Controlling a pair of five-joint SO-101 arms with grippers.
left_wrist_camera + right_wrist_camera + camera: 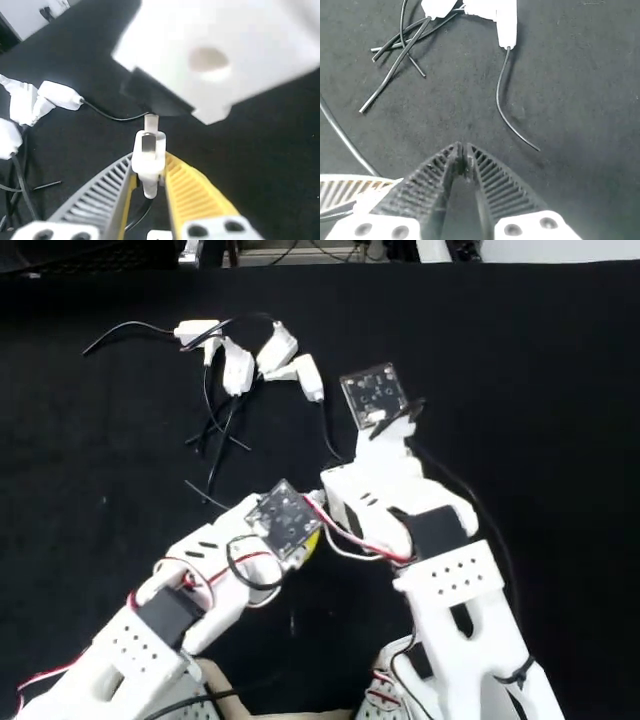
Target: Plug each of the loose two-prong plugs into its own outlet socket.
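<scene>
The left pincer (149,172) grips a white two-prong plug (149,150) between its grey and yellow fingers. The prongs point at a big white block (220,55) close ahead, which we take to be part of the other arm, though the view is too near to be sure. The right pincer (463,151) hangs with fingers pressed together over the black table (560,390), where we see the other white plug pieces (240,368) bunched together at the far side.
</scene>
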